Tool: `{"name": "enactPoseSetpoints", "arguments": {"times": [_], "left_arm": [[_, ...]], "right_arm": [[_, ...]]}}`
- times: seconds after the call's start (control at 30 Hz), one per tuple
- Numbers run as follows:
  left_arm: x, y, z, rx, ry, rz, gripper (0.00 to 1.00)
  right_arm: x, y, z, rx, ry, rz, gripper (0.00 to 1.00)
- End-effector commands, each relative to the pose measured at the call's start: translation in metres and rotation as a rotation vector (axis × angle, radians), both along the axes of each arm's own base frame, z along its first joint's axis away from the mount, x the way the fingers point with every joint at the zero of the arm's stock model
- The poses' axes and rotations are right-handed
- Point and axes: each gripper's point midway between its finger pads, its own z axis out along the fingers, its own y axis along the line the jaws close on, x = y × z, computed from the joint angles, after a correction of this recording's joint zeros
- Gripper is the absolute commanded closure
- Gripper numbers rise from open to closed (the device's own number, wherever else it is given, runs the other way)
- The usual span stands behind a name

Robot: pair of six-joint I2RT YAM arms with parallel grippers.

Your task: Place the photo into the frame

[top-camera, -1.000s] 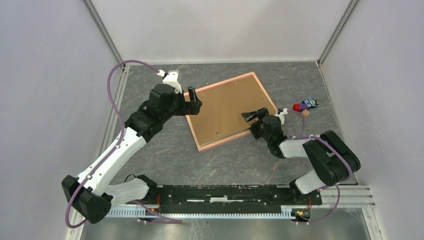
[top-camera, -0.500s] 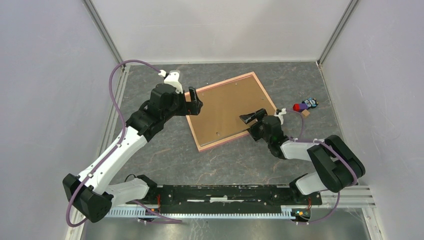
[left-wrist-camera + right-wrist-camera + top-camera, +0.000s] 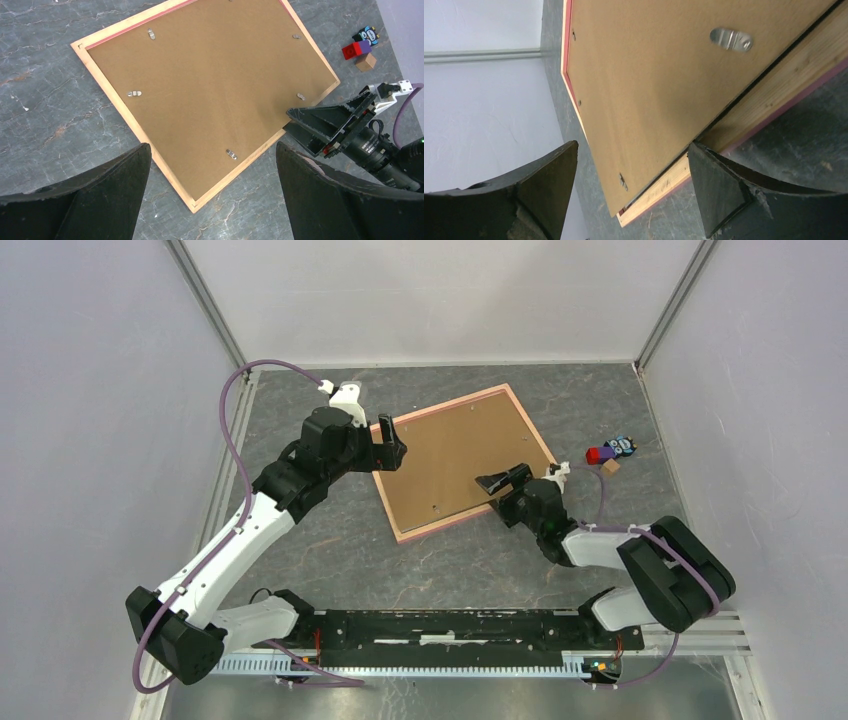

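— Brown backing board [image 3: 210, 85] was all that showed, then? Where was the photo?

— Not in view from any camera. Whether it lay under the board I couldn't tell. The frame [image 3: 458, 460] lay face down and askew in the middle of the worktop [image 3: 340, 550], with its pink rim around the board and metal tabs [image 3: 231, 154] dotted along the edges.

— And the tools?

— Both were released and held nothing. The left tool [image 3: 392, 448] hung spread over the frame's left corner. The right tool [image 3: 291, 121] sat low at the near right edge, its jaws parted level with the dark seam between board and wooden rim.

— So the step was getting the back seated?

— That's my reading. To do it well, I'd have checked first that every tab was swung clear of the board, which the views didn't settle. Then I'd have set one jaw on the board, not against the rim, and pressed slowly, because the board looked thin enough to bend. The left tool could have pressed on the rim at its corner so the frame wouldn't skate.

— Anything nearby to mind?

— Small toy blocks [image 3: 603, 453] sat well apart to the right and were no trouble.
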Motion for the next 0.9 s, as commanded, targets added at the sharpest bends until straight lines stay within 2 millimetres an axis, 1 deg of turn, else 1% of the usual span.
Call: {"name": "enactPoseSetpoints", "arguments": {"times": [0.0, 0.23, 0.37, 0.47, 0.57, 0.7, 0.87], "left_arm": [[0.006, -0.002, 0.007, -0.016, -0.033, 0.002, 0.00], [0.006, -0.001, 0.006, -0.014, -0.031, 0.004, 0.00], [0.007, -0.001, 0.005, -0.013, -0.028, 0.004, 0.00], [0.007, -0.002, 0.004, -0.010, -0.026, 0.006, 0.00], [0.008, -0.002, 0.003, -0.009, -0.023, 0.005, 0.00], [0.008, -0.002, 0.001, -0.007, -0.019, 0.004, 0.00], [0.008, -0.002, 0.003, -0.010, -0.022, 0.004, 0.00]], "right_arm": [[-0.013, 0.003, -0.003, -0.009, 0.010, 0.010, 0.14], [-0.016, 0.012, -0.003, -0.021, 0.001, 0.036, 0.14], [-0.013, 0.016, 0.000, -0.054, -0.020, 0.058, 0.14], [-0.011, 0.016, 0.002, -0.089, -0.032, 0.062, 0.15], [-0.011, 0.013, -0.002, -0.105, -0.023, 0.052, 0.14], [-0.009, 0.011, -0.015, -0.122, 0.003, 0.037, 0.14], [-0.006, 0.016, -0.022, -0.125, 0.021, 0.050, 0.15]]}}
